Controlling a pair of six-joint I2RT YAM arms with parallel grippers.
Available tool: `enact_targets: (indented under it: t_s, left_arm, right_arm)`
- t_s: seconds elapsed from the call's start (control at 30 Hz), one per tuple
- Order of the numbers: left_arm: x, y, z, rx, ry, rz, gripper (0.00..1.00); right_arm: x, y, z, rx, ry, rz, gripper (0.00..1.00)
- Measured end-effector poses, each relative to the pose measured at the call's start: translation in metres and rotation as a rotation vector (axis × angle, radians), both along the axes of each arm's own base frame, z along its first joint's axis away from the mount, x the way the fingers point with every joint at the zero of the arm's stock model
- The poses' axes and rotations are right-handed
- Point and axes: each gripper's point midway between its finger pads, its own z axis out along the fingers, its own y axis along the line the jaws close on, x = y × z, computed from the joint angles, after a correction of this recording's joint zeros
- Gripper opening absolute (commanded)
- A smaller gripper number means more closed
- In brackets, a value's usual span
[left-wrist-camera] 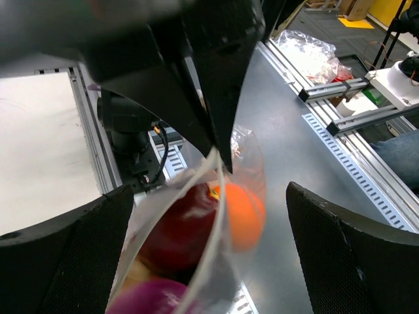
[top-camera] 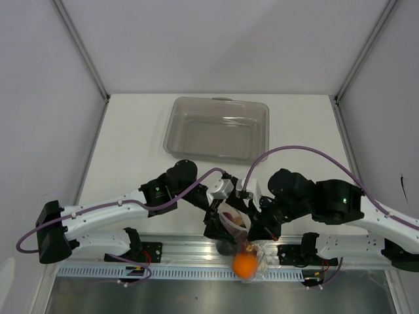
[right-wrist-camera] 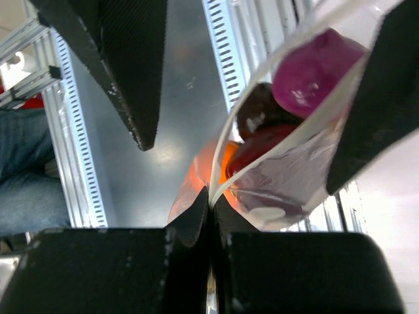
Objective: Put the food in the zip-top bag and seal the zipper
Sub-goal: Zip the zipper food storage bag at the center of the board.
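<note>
Top external: both arms meet at the near desk (top-camera: 131, 150) edge. The zip-top bag (top-camera: 230, 219) hangs between them over the rail (top-camera: 190, 247), orange (top-camera: 243, 263) lowest. Grey tray (top-camera: 216, 131) sits behind.
Left wrist: left end effector (left-wrist-camera: 209, 255) fingers wide apart, straddling the bag, no grip.
Right wrist: right end effector (right-wrist-camera: 211, 209) fingers together, clamped on the bag's mouth edge; purple ball (right-wrist-camera: 314, 65) and dark red fruit (right-wrist-camera: 268, 147) inside.
</note>
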Motion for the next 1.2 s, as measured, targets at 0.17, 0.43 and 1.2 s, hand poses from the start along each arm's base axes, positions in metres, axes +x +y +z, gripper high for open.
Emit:
enact_targets:
  t_s: [0.17, 0.43, 1.2]
  left_arm:
    - [0.0, 0.004, -0.015, 0.044, 0.018, 0.022, 0.7]
    - [0.009, 0.005, -0.034, 0.143, 0.047, 0.106, 0.04]
    - [0.074, 0.05, -0.07, 0.371, 0.097, 0.684, 0.01]
  right_arm:
    - [0.009, 0.0, -0.002, -0.012, -0.025, -0.048, 0.0]
    - [0.02, 0.0, -0.006, -0.031, -0.061, -0.102, 0.05]
    - [0.102, -0.011, -0.025, 0.295, -0.237, -0.585, 0.81]
